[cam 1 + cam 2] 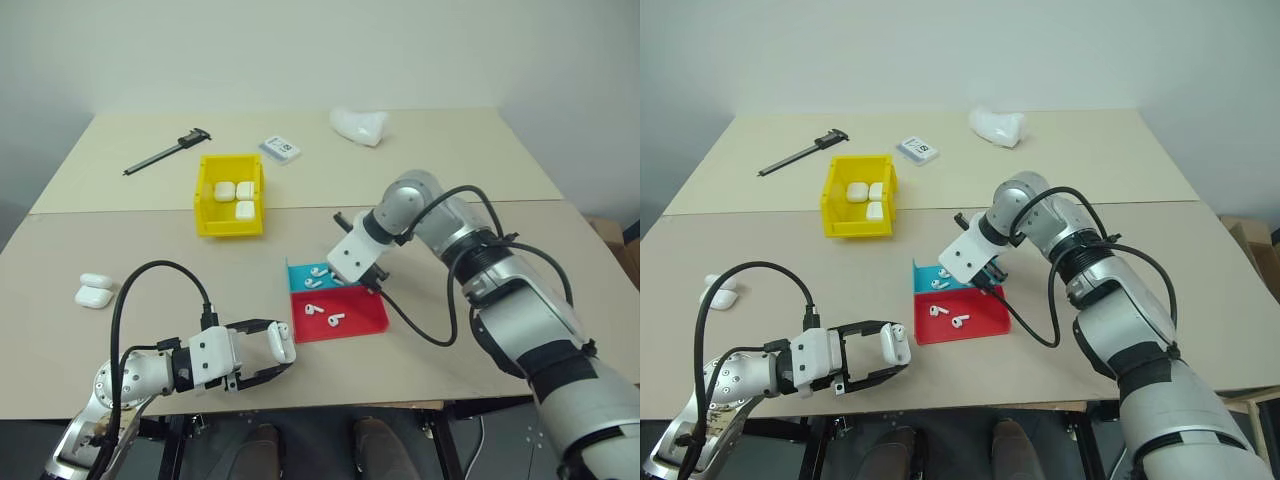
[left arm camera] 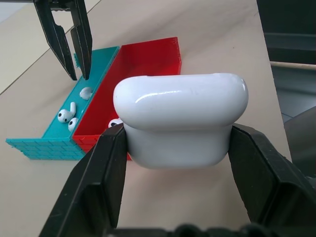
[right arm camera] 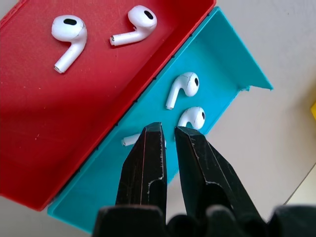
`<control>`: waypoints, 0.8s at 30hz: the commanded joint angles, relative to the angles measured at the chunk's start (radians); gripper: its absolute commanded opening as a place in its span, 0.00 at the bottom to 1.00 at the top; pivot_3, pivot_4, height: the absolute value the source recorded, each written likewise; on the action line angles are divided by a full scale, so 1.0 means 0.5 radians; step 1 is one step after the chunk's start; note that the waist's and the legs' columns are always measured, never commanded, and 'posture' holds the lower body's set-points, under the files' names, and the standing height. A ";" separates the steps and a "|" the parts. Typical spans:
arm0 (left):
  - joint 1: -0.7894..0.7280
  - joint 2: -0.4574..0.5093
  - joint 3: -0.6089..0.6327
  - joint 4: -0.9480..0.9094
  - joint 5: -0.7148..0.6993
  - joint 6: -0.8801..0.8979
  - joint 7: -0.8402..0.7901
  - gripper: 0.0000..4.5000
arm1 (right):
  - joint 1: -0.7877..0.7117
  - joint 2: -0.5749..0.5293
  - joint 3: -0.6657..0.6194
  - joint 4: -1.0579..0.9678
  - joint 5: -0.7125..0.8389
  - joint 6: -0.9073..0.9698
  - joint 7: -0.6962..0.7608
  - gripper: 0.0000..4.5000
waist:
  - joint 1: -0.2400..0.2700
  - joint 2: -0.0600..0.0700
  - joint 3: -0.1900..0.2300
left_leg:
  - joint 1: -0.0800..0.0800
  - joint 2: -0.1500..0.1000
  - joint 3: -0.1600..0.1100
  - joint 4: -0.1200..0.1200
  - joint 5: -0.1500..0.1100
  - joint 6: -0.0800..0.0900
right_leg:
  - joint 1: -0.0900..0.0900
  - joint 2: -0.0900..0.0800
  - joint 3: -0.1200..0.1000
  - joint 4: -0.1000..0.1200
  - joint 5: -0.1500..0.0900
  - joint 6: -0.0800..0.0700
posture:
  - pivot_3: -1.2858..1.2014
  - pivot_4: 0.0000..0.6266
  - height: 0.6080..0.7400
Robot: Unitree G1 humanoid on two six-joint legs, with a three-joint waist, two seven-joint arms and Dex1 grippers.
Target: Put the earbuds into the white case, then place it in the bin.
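Tabletop: white case (image 2: 180,118) in left hand (image 1: 275,355) (clamped).

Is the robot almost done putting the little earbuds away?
Not yet. Done: three closed cases already lie in the yellow bin. In hand: the left gripper grips a white case, and the right gripper hangs over the blue side of the tray, holding nothing, fingers slightly apart. Left: earbuds lie loose in both halves of the tray, and another case waits on the table.
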 commanded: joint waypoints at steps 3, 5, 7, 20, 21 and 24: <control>0.038 0.016 0.022 -0.063 0.006 -0.044 0.012 0.62 | -0.033 0.031 0.044 0.107 -0.060 -0.216 -0.079 0.16 | 0.005 0.000 0.000 | -0.001 0.000 0.000 0.000 0.000 0.000 | -0.001 -0.001 0.000 0.000 0.000 0.000 | 0.52 0.24 1.00; 0.048 0.017 0.025 -0.069 0.007 -0.041 0.017 0.62 | -0.044 0.039 0.070 0.167 -0.121 -0.283 -0.145 0.16 | 0.006 0.000 0.000 | -0.001 -0.001 0.000 0.000 0.000 0.000 | 0.000 -0.001 0.000 -0.001 0.000 0.000 | 0.52 0.24 1.00; 0.057 0.018 0.028 -0.076 0.007 -0.039 0.021 0.62 | -0.056 0.047 0.088 0.218 -0.178 -0.322 -0.212 0.16 | 0.007 0.000 0.000 | -0.001 -0.001 0.000 0.000 0.000 0.000 | 0.000 -0.001 0.000 -0.001 0.000 0.000 | 0.52 0.24 1.00; 0.020 0.016 0.004 -0.047 0.011 -0.047 0.019 0.62 | -0.136 -0.026 0.128 0.340 -0.307 -0.554 -0.335 0.16 | 0.006 0.000 0.000 | 0.000 -0.001 0.000 0.000 0.000 0.000 | 0.000 -0.001 0.000 0.000 0.000 0.000 | 0.52 0.24 1.00; 0.015 0.016 0.001 -0.042 0.011 -0.051 0.015 0.62 | -0.141 -0.029 0.123 0.353 -0.307 -0.568 -0.334 0.16 | 0.006 0.000 0.000 | 0.000 -0.001 0.000 0.000 0.000 0.000 | 0.000 -0.001 0.000 0.000 0.000 0.000 | 0.52 0.24 1.00; 0.007 0.017 -0.002 -0.036 0.012 -0.052 0.010 0.62 | -0.151 -0.036 0.120 0.374 -0.319 -0.601 -0.355 0.16 | 0.003 0.000 0.000 | 0.000 -0.001 0.000 0.000 0.000 0.000 | 0.000 -0.001 0.000 0.000 0.000 0.000 | 0.52 0.24 1.00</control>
